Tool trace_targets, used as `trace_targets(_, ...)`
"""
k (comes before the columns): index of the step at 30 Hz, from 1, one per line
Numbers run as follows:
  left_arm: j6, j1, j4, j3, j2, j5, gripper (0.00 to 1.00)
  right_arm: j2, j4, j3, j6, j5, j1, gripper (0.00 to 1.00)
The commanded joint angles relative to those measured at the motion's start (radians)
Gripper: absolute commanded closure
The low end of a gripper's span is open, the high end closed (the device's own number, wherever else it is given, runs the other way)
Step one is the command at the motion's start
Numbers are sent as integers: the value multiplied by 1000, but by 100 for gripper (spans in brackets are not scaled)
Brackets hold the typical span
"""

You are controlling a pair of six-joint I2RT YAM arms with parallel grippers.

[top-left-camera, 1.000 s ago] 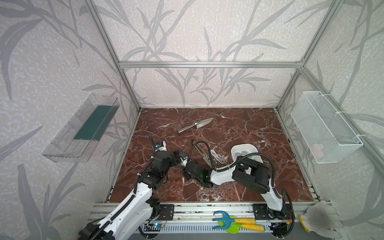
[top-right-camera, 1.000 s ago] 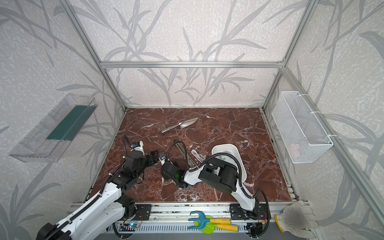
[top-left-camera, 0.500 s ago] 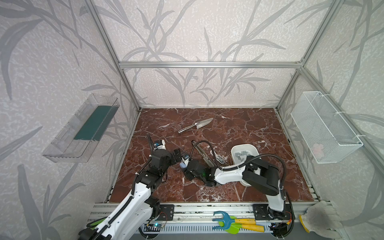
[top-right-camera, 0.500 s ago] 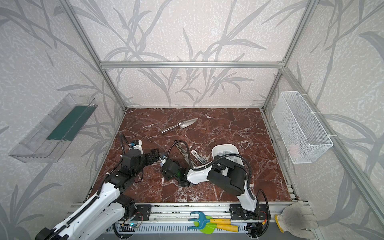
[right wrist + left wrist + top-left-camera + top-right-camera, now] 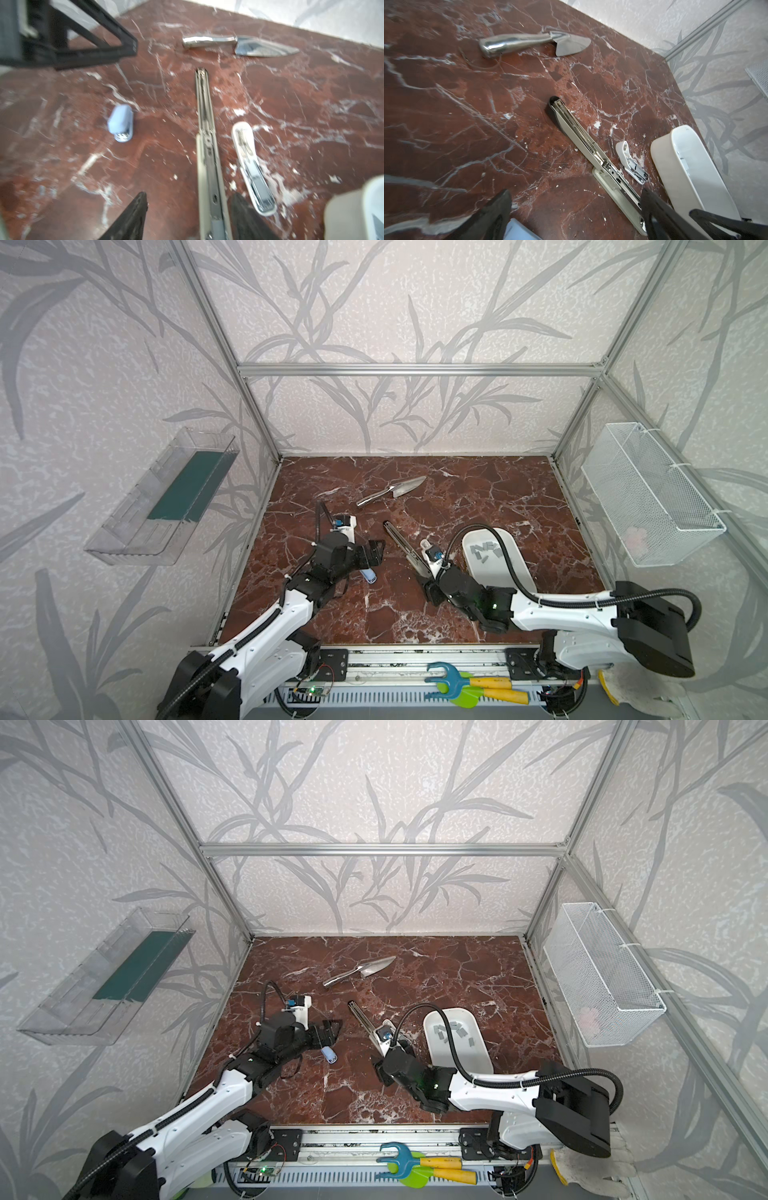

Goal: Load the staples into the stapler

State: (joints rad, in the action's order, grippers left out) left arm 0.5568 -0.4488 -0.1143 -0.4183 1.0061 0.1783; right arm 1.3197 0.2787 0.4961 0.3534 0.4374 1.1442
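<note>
**Staples in the tray, stapler lying open below my right jaws**

So, the staples [image 5: 485,550] are a loose bunch of little grey strips in the far half of the white tray [image 5: 520,573]. The tray sits on the red marble surface [image 5: 478,497], right of centre in both top views.

The stapler [image 5: 402,544] lies flat just left of the tray, folded wide open into one long metal strip. Its near end lies below my right jaws. Those are parted, not clamped. They're still in the air, clear of the metal.

Between the stapler and the tray lies a small white stapler [image 5: 626,154], also opened up with its metal guts showing.

My left jaws hang further left, spread wide and grasping nothing. A tiny pale blue stapler [image 5: 368,575] lies on the surface just by them. Further back, well apart from all this, lies a shiny metal trowel [image 5: 392,490].
</note>
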Motion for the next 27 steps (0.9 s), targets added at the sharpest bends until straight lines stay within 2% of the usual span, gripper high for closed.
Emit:
trace_targets(1, -17, -55, -90, -72, 86, -10, 3, -1, -20, -52, 48, 15, -30, 37)
trace_targets(5, -36, -118, -93, -122, 187, -42, 3, 30, 56, -113, 42, -20, -72, 37)
trace_targets(10, -22, -135, -140, -132, 246, -45, 3, 93, 139, -118, -1, -103, -96, 38)
trace_targets(13, -20, -139, -143, -144, 273, -44, 3, 123, 110, -78, -18, -136, -96, 40)
trace_targets(27, 49, -141, -224, -129, 371, -73, 4, 217, 166, -37, -45, -143, -96, 71)
